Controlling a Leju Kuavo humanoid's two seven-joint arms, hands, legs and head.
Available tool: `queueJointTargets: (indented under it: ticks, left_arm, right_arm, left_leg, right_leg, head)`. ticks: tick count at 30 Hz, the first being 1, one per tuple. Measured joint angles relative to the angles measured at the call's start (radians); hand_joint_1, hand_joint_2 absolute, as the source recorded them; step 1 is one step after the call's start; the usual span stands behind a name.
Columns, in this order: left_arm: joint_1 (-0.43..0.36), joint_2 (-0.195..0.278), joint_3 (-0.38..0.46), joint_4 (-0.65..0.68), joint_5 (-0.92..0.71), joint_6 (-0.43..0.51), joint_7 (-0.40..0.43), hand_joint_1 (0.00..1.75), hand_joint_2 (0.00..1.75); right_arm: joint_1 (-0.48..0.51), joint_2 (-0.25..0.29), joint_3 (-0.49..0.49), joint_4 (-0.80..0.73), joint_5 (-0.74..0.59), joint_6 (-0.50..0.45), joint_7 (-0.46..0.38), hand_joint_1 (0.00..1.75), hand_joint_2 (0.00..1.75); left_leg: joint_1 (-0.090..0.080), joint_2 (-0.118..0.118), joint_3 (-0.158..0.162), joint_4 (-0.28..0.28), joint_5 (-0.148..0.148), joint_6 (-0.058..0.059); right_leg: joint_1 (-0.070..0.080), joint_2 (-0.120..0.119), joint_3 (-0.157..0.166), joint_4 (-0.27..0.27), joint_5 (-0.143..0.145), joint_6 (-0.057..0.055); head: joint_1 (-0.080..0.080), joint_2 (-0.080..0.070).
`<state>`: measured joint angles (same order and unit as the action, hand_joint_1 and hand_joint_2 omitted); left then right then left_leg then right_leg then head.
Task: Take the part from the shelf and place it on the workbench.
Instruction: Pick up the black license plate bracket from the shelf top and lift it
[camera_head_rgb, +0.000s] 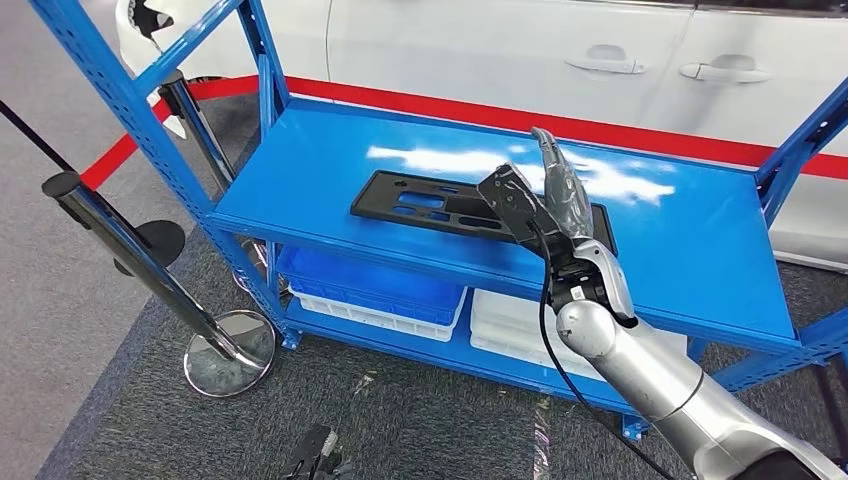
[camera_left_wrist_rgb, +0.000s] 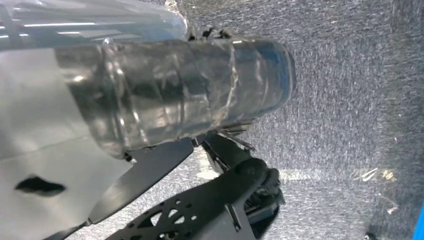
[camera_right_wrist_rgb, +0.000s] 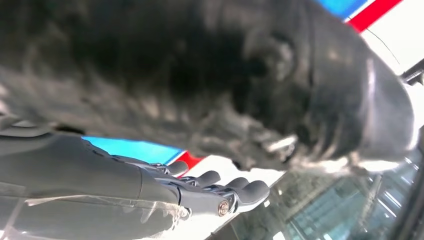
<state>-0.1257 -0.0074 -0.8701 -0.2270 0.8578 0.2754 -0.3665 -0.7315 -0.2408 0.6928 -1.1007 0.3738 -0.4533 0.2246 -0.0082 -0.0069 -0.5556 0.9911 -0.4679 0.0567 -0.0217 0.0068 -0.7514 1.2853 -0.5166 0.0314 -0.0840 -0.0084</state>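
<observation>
**Head view: right hand raised over the part on the shelf**

Head view looks down on a blue shelf (camera_head_rgb: 690, 250) with a flat black part (camera_head_rgb: 425, 203) lying on its top deck, toward the middle. The part is a long plate with several cut-out slots, its long side running left to right. The right arm (camera_head_rgb: 660, 385) rises from the lower right, and the right hand (camera_head_rgb: 548, 200) stands over the right end of the part, hiding that end. Its fingers (camera_head_rgb: 562, 180) point up and away, stretched out straight and spread from the thumb, with nothing between them. Whether the hand touches the part cannot be told.

Right wrist view shows the same hand's fingers (camera_right_wrist_rgb: 235, 190) extended side by side, not curled, with nothing in them, in front of a white car body and a red stripe.

Left wrist view shows the left hand (camera_left_wrist_rgb: 170, 95) close up, a grey thumb wrapped in clear film, over dark grey carpet (camera_left_wrist_rgb: 350, 100). Whether its fingers are spread or curled cannot be told.

On the lower deck sit a blue bin (camera_head_rgb: 370, 285) on the left and a white bin (camera_head_rgb: 510, 320) beside it on the right. A white car (camera_head_rgb: 480, 50) stands beyond the shelf, with a red band (camera_head_rgb: 420, 103) strung above the floor in front of it. To the left, a chrome post (camera_head_rgb: 130, 250) leans on a round base (camera_head_rgb: 230, 352).
</observation>
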Motion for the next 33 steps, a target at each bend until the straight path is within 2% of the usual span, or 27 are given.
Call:
queueJointTargets:
  ticks: [2, 3, 4, 5, 6, 9, 10, 11, 13, 14, 15, 16, 17, 18, 19, 20, 21, 23, 24, 25, 27, 28, 29, 30, 31, 32, 33]
  left_arm:
    - [0.001, 0.0, 0.0, 0.0, 0.0, 0.0, 0.0, 0.0, 0.0]
    - [0.0, 0.0, 0.0, 0.0, 0.0, 0.0, 0.0, 0.0, 0.0]
    - [-0.001, 0.0, 0.0, 0.0, 0.0, 0.0, -0.001, 0.0, 0.0]
    - [-0.001, 0.0, 0.0, 0.0, 0.0, 0.0, -0.001, 0.0, 0.0]
    - [-0.001, 0.0, 0.0, 0.0, 0.001, 0.0, -0.001, 0.0, 0.0]
    - [0.0, 0.001, 0.0, 0.0, 0.001, 0.001, -0.002, 0.0, 0.0]
    - [-0.001, 0.001, 0.0, 0.0, 0.001, 0.001, -0.002, 0.0, 0.0]
    - [-0.002, 0.001, 0.0, 0.0, 0.001, 0.001, -0.002, 0.0, 0.0]
    - [-0.003, 0.001, 0.0, 0.0, 0.001, 0.003, -0.002, 0.0, 0.0]
    - [-0.002, 0.001, 0.0, 0.0, 0.001, 0.004, -0.002, 0.0, 0.0]
    - [0.0, 0.001, 0.0, 0.0, 0.001, 0.008, -0.002, 0.0, 0.0]
    - [0.001, 0.001, 0.0, 0.0, 0.0, 0.012, -0.003, 0.0, 0.0]
    - [0.001, 0.001, 0.0, 0.0, 0.0, 0.017, -0.004, 0.0, 0.0]
    - [0.001, 0.001, 0.0, 0.0, 0.0, 0.022, -0.006, 0.0, 0.0]
    - [0.0, 0.001, 0.0, 0.0, -0.001, 0.026, -0.007, 0.0, 0.0]
    - [-0.001, 0.001, 0.0, 0.0, -0.002, 0.029, -0.008, 0.0, 0.0]
    - [-0.002, 0.001, 0.0, 0.001, -0.002, 0.031, -0.008, 0.0, 0.0]
    - [-0.001, 0.002, 0.0, 0.001, -0.003, 0.035, -0.008, 0.0, 0.0]
    - [-0.001, 0.002, 0.0, 0.001, -0.003, 0.035, -0.008, 0.0, 0.0]
    - [-0.001, 0.001, 0.0, 0.001, -0.004, 0.035, -0.008, 0.0, 0.0]
    - [-0.003, 0.0, 0.0, 0.001, -0.004, 0.034, -0.006, 0.0, 0.0]
    - [-0.004, -0.001, 0.0, 0.001, -0.005, 0.034, -0.005, 0.0, 0.0]
    - [-0.004, -0.002, 0.0, 0.001, -0.005, 0.034, -0.004, 0.0, 0.0]
    - [-0.003, -0.002, 0.0, 0.001, -0.005, 0.034, -0.004, 0.0, 0.0]
    - [-0.003, -0.002, 0.0, 0.001, -0.004, 0.034, -0.003, 0.0, 0.0]
    - [-0.003, -0.002, 0.0, 0.001, -0.004, 0.034, -0.003, 0.0, 0.0]
    - [-0.003, -0.002, 0.0, 0.001, -0.003, 0.034, -0.003, 0.0, 0.0]
  right_arm:
    - [-0.003, 0.0, 0.0, 0.001, -0.002, 0.0, -0.003, 0.0, 0.0]
    - [-0.005, 0.001, 0.0, 0.002, -0.004, 0.001, -0.004, 0.0, 0.0]
    - [-0.006, 0.001, 0.0, 0.002, -0.005, 0.001, -0.004, 0.0, 0.0]
    - [-0.006, 0.001, 0.0, 0.003, -0.006, 0.001, -0.004, 0.0, 0.0]
    - [-0.006, 0.002, 0.0, 0.003, -0.008, 0.001, -0.004, 0.0, 0.0]
    - [-0.008, 0.002, 0.0, 0.005, -0.011, 0.0, -0.004, 0.0, 0.0]
    - [-0.01, 0.003, 0.0, 0.005, -0.012, 0.0, -0.004, 0.0, 0.0]
    - [-0.011, 0.004, 0.0, 0.005, -0.012, 0.0, -0.004, 0.0, 0.0]
    - [-0.012, 0.005, 0.0, 0.005, -0.015, -0.001, -0.004, 0.0, 0.0]
    - [-0.012, 0.005, 0.0, 0.006, -0.016, -0.001, -0.004, 0.0, 0.0]
    - [-0.011, 0.005, 0.0, 0.006, -0.017, -0.001, -0.004, 0.0, 0.0]
    - [-0.011, 0.005, 0.0, 0.006, -0.019, -0.001, -0.004, 0.0, 0.0]
    - [-0.011, 0.006, 0.0, 0.007, -0.019, -0.002, -0.004, 0.0, 0.0]
    - [-0.012, 0.007, 0.0, 0.007, -0.02, -0.002, -0.004, 0.0, 0.44]
    - [-0.012, 0.008, 0.0, 0.007, -0.023, -0.003, -0.004, 0.0, 0.87]
    - [-0.012, 0.009, 0.0, 0.008, -0.026, -0.001, -0.005, 0.0, 1.31]
    - [-0.011, 0.01, 0.0, 0.009, -0.032, 0.002, -0.007, 0.0, 1.75]
    - [-0.01, 0.01, 0.0, 0.008, -0.042, 0.023, -0.021, 0.0, 1.75]
    - [-0.011, 0.01, 0.0, 0.007, -0.045, 0.037, -0.033, 0.0, 1.75]
    - [-0.012, 0.01, 0.0, 0.006, -0.047, 0.053, -0.046, 0.0, 1.75]
    - [-0.008, 0.012, 0.002, 0.004, -0.048, 0.077, -0.066, 0.0, 1.75]
    - [-0.003, 0.014, 0.004, 0.004, -0.049, 0.083, -0.072, 0.0, 1.75]
    - [0.002, 0.015, 0.006, 0.004, -0.05, 0.088, -0.077, 0.0, 1.75]
    - [0.006, 0.016, 0.008, 0.003, -0.053, 0.091, -0.082, 0.0, 1.75]
    - [0.008, 0.017, 0.009, 0.001, -0.057, 0.094, -0.09, 0.0, 1.75]
    - [0.009, 0.02, 0.01, -0.003, -0.061, 0.099, -0.098, 0.0, 1.75]
    - [0.009, 0.023, 0.011, -0.007, -0.064, 0.104, -0.106, 0.0, 1.75]
  left_leg:
    - [0.002, -0.002, 0.011, 0.013, -0.021, -0.008]
    - [0.002, -0.003, 0.012, 0.024, -0.034, -0.014]
    - [0.0, -0.004, 0.011, 0.032, -0.043, -0.02]
    - [-0.001, -0.004, 0.01, 0.036, -0.05, -0.025]
    - [-0.001, -0.003, 0.01, 0.037, -0.054, -0.029]
    - [0.001, 0.0, 0.011, 0.053, -0.069, -0.043]
    - [0.003, 0.001, -0.004, 0.089, -0.082, -0.048]
    - [0.005, 0.001, -0.034, 0.143, -0.098, -0.053]
    - [0.01, 0.002, -0.122, 0.27, -0.124, -0.06]
    - [0.011, 0.002, -0.158, 0.303, -0.114, -0.061]
    - [0.011, 0.002, -0.177, 0.297, -0.083, -0.059]
    - [0.011, 0.001, -0.178, 0.253, -0.033, -0.056]
    - [0.009, 0.001, -0.163, 0.185, 0.02, -0.053]
    - [0.005, 0.0, -0.142, 0.126, 0.057, -0.05]
    - [0.001, -0.001, -0.122, 0.08, 0.077, -0.046]
    - [-0.004, -0.001, -0.11, 0.057, 0.08, -0.041]
    - [-0.008, -0.002, -0.104, 0.052, 0.072, -0.035]
    - [-0.005, -0.001, -0.095, 0.031, 0.067, -0.026]
    - [-0.002, 0.0, -0.088, 0.018, 0.066, -0.023]
    - [0.001, 0.001, -0.079, 0.006, 0.067, -0.019]
    - [0.002, 0.001, -0.067, -0.003, 0.064, -0.012]
    - [0.002, 0.001, -0.064, -0.001, 0.06, -0.009]
    - [0.002, 0.0, -0.062, 0.002, 0.056, -0.008]
    - [0.004, -0.002, -0.061, 0.007, 0.05, -0.008]
    - [0.007, -0.003, -0.06, 0.015, 0.044, -0.011]
    - [0.01, -0.005, -0.06, 0.027, 0.035, -0.016]
    - [0.01, -0.007, -0.062, 0.04, 0.025, -0.023]
  right_leg:
    - [-0.005, -0.003, 0.043, -0.115, 0.072, 0.004]
    - [-0.005, -0.004, 0.068, -0.172, 0.09, 0.004]
    - [-0.005, -0.004, 0.084, -0.205, 0.094, 0.0]
    - [-0.003, -0.003, 0.091, -0.217, 0.086, -0.005]
    - [0.0, -0.002, 0.094, -0.221, 0.08, -0.012]
    - [-0.003, 0.001, 0.109, -0.227, 0.069, -0.031]
    - [-0.006, 0.001, 0.12, -0.231, 0.064, -0.036]
    - [-0.006, 0.001, 0.131, -0.234, 0.058, -0.039]
    - [-0.004, -0.001, 0.151, -0.235, 0.045, -0.043]
    - [-0.004, -0.001, 0.162, -0.235, 0.037, -0.043]
    - [-0.003, 0.0, 0.174, -0.234, 0.028, -0.043]
    - [-0.003, 0.001, 0.188, -0.235, 0.018, -0.042]
    - [-0.004, 0.003, 0.2, -0.236, 0.008, -0.04]
    - [-0.003, 0.005, 0.212, -0.238, -0.001, -0.038]
    - [-0.003, 0.007, 0.22, -0.242, -0.007, -0.034]
    - [-0.004, 0.008, 0.225, -0.246, -0.011, -0.029]
    - [-0.004, 0.009, 0.227, -0.251, -0.011, -0.025]
    - [-0.004, 0.007, 0.229, -0.257, -0.016, -0.016]
    - [-0.002, 0.005, 0.225, -0.248, -0.026, -0.014]
    - [0.0, 0.004, 0.21, -0.216, -0.044, -0.013]
    - [0.003, 0.002, 0.145, -0.093, -0.091, -0.012]
    - [0.003, 0.002, 0.105, -0.028, -0.106, -0.011]
    - [0.002, 0.002, 0.074, 0.012, -0.105, -0.009]
    - [0.0, 0.001, 0.058, 0.017, -0.087, -0.006]
    - [-0.004, 0.0, 0.061, -0.015, -0.051, -0.002]
    - [-0.008, -0.001, 0.077, -0.074, -0.01, 0.002]
    - [-0.01, -0.002, 0.096, -0.13, 0.019, 0.006]
  head:
    - [0.0, 0.0]
    - [0.001, 0.0]
    - [0.001, 0.0]
    - [0.001, 0.0]
    - [0.001, 0.0]
    - [-0.002, 0.0]
    - [-0.004, 0.0]
    - [-0.007, 0.0]
    - [-0.01, 0.0]
    - [-0.009, 0.0]
    - [-0.01, 0.0]
    - [-0.01, 0.0]
    - [-0.009, 0.0]
    - [-0.009, 0.0]
    - [-0.01, 0.0]
    - [-0.01, 0.0]
    - [-0.011, 0.0]
    - [-0.01, 0.0]
    - [-0.01, 0.0]
    - [-0.009, 0.0]
    - [-0.007, 0.0]
    - [-0.006, 0.0]
    - [-0.006, 0.0]
    - [-0.006, 0.0]
    - [-0.005, 0.0]
    - [-0.005, 0.0]
    - [-0.003, 0.0]
